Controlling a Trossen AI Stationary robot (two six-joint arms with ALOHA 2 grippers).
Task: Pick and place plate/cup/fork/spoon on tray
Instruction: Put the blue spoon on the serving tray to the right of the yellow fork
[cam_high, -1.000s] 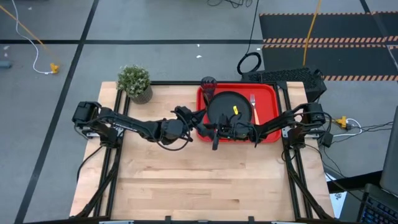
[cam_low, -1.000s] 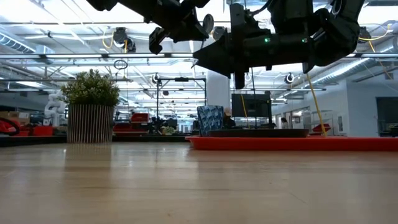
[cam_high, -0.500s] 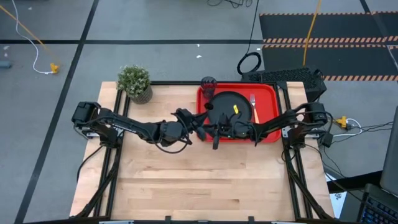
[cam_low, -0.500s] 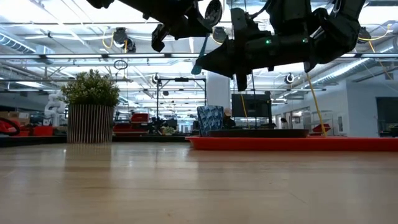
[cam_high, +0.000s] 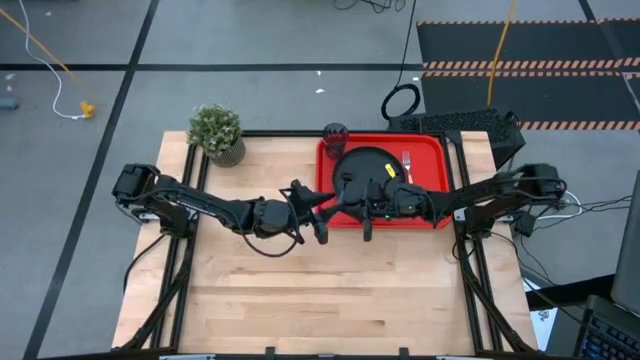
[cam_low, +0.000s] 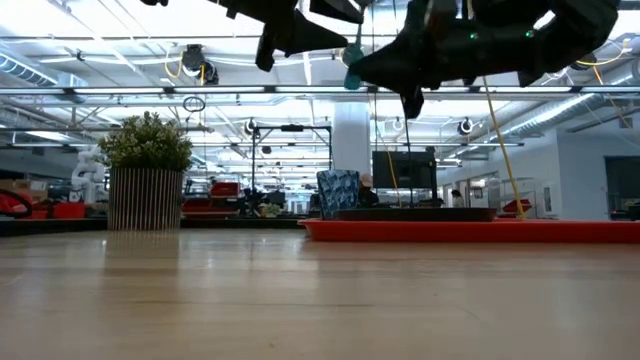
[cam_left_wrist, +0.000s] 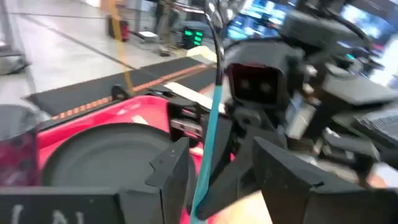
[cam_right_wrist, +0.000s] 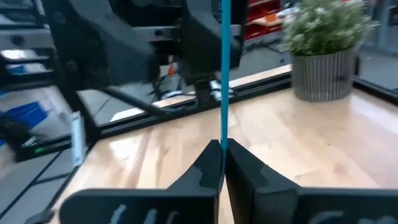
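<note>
The spoon, with a thin light-blue handle (cam_right_wrist: 223, 74) and a dark bowl (cam_left_wrist: 213, 9), is held in the air at the near left edge of the red tray (cam_high: 432, 170). My right gripper (cam_right_wrist: 222, 144) is shut on its handle. My left gripper (cam_left_wrist: 214, 146) faces it, open, one finger on either side of the handle. The black plate (cam_high: 362, 168) lies on the tray. The fork (cam_high: 408, 165) lies on the tray right of the plate, and the dark cup (cam_high: 334, 133) stands in the tray's far left corner. My right gripper pinches the spoon's light-blue handle (cam_right_wrist: 222, 134) between its two fingertips. The handle runs crosswise to the fingertips, up past the front of my left gripper. The spoon is lifted clear of the table and the tray.
A potted green plant (cam_high: 217, 132) stands at the table's far left. The two arms meet nose to nose over the tray's left rim (cam_high: 322, 175). Bare wooden tabletop (cam_high: 320, 290) lies toward the near edge.
Both grippers have moved, with the spoon between them. My left gripper has moved toward the table's near edge, and my right arm has drawn back toward the table's right edge. The spoon has gone the same way, staying clear of the table.
</note>
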